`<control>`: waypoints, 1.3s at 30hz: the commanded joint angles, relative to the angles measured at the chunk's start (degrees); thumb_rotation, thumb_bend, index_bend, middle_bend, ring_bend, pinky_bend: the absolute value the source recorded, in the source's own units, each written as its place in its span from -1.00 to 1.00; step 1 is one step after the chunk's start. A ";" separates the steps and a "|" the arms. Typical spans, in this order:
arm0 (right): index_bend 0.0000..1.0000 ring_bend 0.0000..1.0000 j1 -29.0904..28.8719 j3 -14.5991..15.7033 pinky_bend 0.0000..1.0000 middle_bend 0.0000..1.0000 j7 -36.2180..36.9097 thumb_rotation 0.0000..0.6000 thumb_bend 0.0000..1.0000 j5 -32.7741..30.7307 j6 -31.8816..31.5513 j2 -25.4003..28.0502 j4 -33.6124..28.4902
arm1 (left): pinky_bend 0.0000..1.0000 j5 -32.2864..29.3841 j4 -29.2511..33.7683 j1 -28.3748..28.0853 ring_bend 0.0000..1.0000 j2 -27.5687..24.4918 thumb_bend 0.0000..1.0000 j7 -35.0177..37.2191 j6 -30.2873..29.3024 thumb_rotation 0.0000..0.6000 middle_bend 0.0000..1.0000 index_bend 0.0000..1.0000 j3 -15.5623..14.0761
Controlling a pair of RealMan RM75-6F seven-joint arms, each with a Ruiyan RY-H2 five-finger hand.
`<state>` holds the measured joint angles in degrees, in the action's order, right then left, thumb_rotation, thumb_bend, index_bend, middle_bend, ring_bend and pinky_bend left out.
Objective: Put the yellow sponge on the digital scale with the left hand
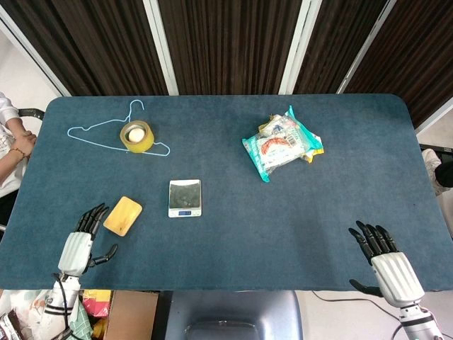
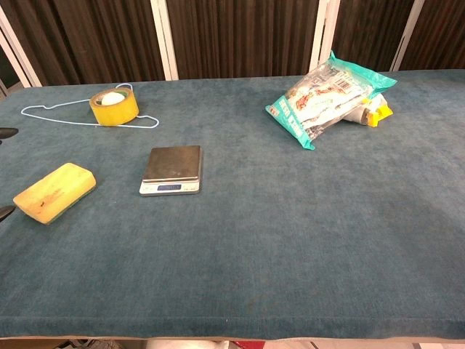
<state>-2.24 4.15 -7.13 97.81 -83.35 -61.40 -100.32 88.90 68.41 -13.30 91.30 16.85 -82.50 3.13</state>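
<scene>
The yellow sponge [image 1: 122, 215] [image 2: 55, 191] lies flat on the blue table, left of the small digital scale [image 1: 185, 197] [image 2: 171, 170]. My left hand [image 1: 81, 244] hovers just below and left of the sponge, fingers spread, holding nothing; its fingertips are close to the sponge's near-left corner without touching. In the chest view only dark fingertips [image 2: 6, 133] show at the left edge. My right hand [image 1: 383, 258] is open at the near right of the table, far from both objects.
A roll of yellow tape [image 1: 136, 136] sits on a light blue wire hanger [image 1: 99, 132] at the back left. A bag of snack packets [image 1: 282, 144] lies back right. A person's arm [image 1: 13, 145] shows at the left edge.
</scene>
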 commanded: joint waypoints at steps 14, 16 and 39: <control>-1.00 -1.00 -0.27 -0.03 -1.00 -1.00 1.24 1.00 -0.61 -0.30 -0.06 0.47 -0.02 | -0.82 -16.46 -6.82 -7.19 -0.99 12.79 -0.46 -12.78 12.82 1.00 -1.00 -1.00 10.10; -1.00 -1.00 -0.19 0.03 -1.00 -1.00 1.59 1.00 -0.61 -0.17 -0.31 0.67 0.04 | -0.75 -17.95 -7.67 -7.47 -0.88 13.26 -0.47 -13.45 13.51 1.00 -0.98 -1.00 10.92; -1.00 -1.00 -0.46 -0.03 -1.00 -1.00 2.21 1.00 -0.61 -0.61 0.02 0.99 0.02 | 0.26 -16.57 -1.15 -11.71 0.02 12.29 -0.37 -15.99 9.61 1.00 -0.44 -1.00 15.16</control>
<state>-2.69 4.14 -4.93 97.21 -83.34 -60.41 -100.29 72.05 65.87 -23.78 103.87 1.93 -72.71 17.21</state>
